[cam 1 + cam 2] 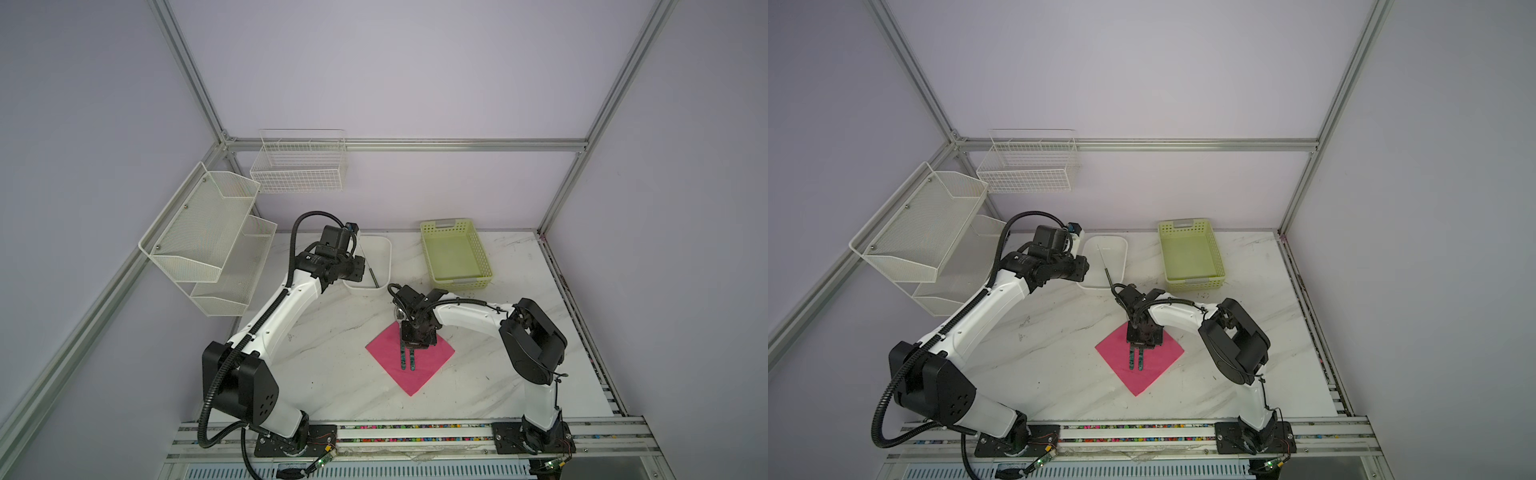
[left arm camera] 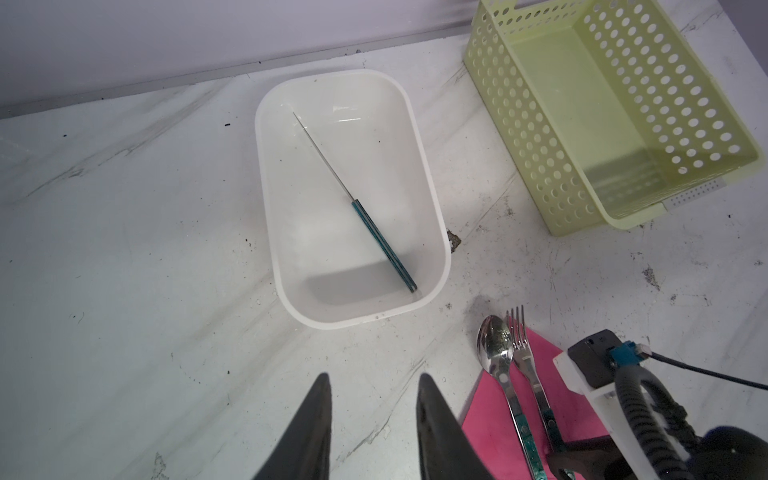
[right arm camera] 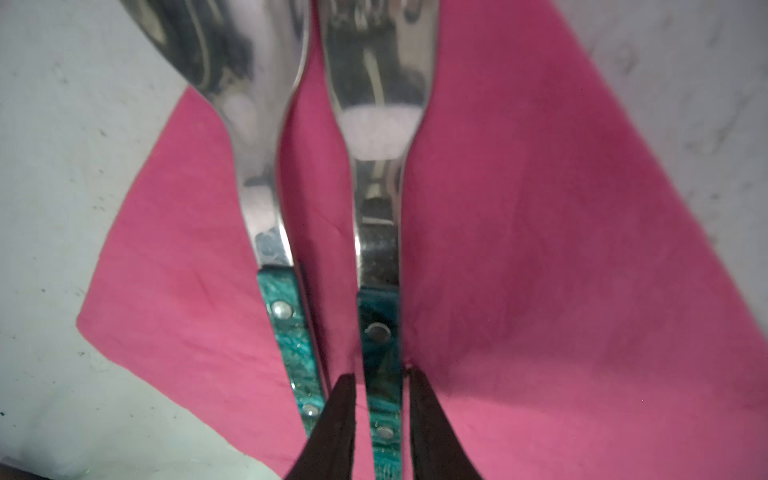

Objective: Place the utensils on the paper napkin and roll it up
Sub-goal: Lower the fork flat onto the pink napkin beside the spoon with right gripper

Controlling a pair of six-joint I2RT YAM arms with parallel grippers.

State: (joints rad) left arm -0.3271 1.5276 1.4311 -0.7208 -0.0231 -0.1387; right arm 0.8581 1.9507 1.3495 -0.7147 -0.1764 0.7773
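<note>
The paper napkin [image 1: 430, 359] lies flat and unrolled on the desk [image 1: 332, 365], one corner pointing toward the robot's base. On it the spoon [image 3: 266, 199] and the fork [image 3: 379, 249] lie side by side, close but apart. Their teal handles rest over the napkin's middle, and their metal heads reach past its far corner onto bare desk.

The right gripper [image 3: 382, 376] is low over the napkin. Its jaws are slightly parted either side of the fork's handle, with what looks like a sliver of gap on each side, so it appears released, not pinching.

Placing these two seems done. No edge of the napkin is lifted or folded, so all the rolling is left.

Beyond the napkin and to its left, the left gripper [image 2: 372, 376] hovers parted and empty. It faces a white tub [image 2: 286, 216] holding a teal-handled knife [image 2: 380, 241]. If the knife counts among the utensils, it is not yet fetched. Farther beyond the napkin stands an empty green basket [image 2: 519, 124].
</note>
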